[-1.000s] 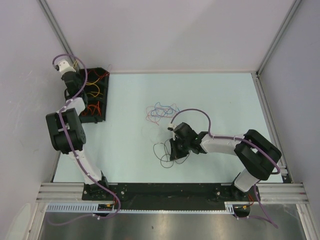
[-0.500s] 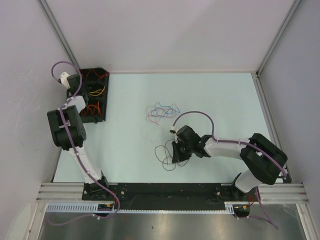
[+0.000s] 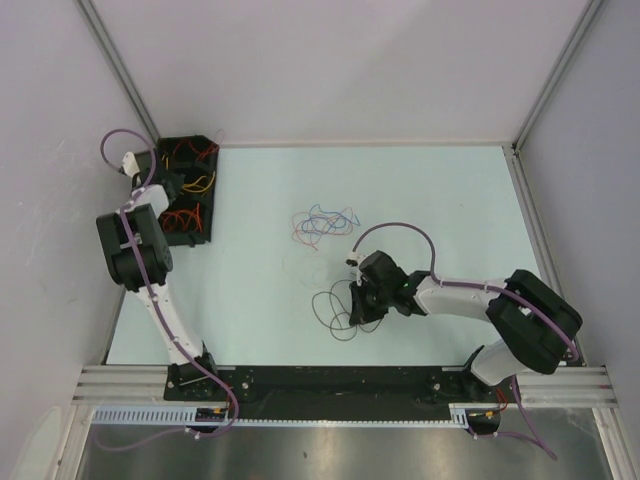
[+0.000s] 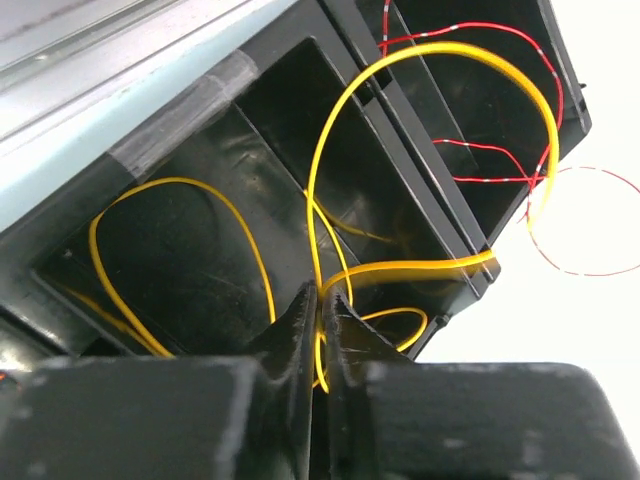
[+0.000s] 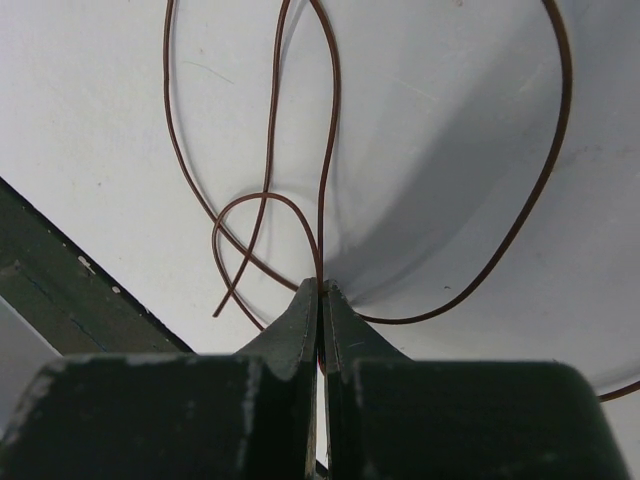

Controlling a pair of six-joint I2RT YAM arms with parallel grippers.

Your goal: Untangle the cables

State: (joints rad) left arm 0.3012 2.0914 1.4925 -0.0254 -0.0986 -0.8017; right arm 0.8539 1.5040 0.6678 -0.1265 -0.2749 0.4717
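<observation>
left gripper at the black tray in the far left corner, jaws pinched nearly together on a yellow cable looping from a compartment. right gripper clamped tight on a dark brown cable down on the table — coloured tangle lies just beyond.

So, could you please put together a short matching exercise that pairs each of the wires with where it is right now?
1. yellow wire
2. dark brown wire
3. coloured tangle

A. lying loose on the table
B. pinched in the left gripper
C. pinched in the right gripper

Pairs: 1-B, 2-C, 3-A
</observation>
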